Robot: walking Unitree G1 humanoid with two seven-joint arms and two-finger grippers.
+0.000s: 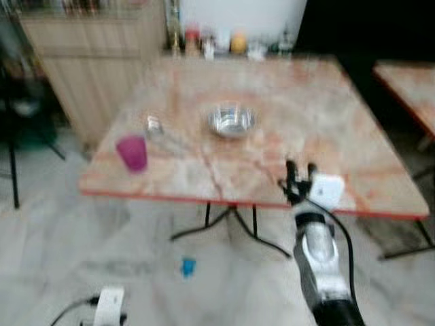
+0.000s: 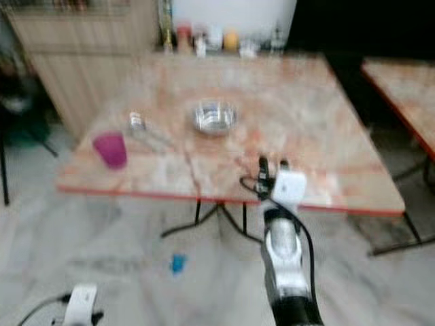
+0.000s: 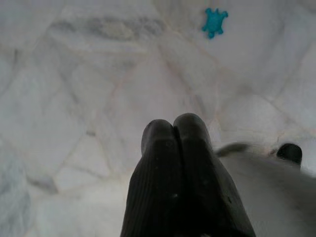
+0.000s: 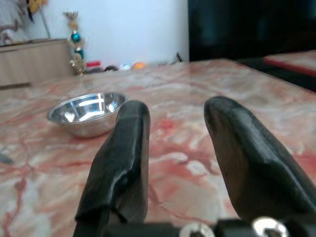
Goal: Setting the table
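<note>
Shiny round steel bowl (image 4: 88,113) sits on the veiny pink marble table (image 1: 326,129); right gripper (image 4: 177,148) spread open, empty; left gripper (image 3: 174,136) pinched closed over the floor.

Marble table (image 1: 326,122) — steel bowl (image 1: 231,121), purple cup (image 1: 132,152) on it.

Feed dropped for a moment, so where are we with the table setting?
Already on the table: a steel bowl, a purple cup and what looks like cutlery, too blurred to be sure. In hand: nothing; the right hand is open above the near edge, empty. The left hand is shut, down by the floor. The bowl looks unplaced.
</note>
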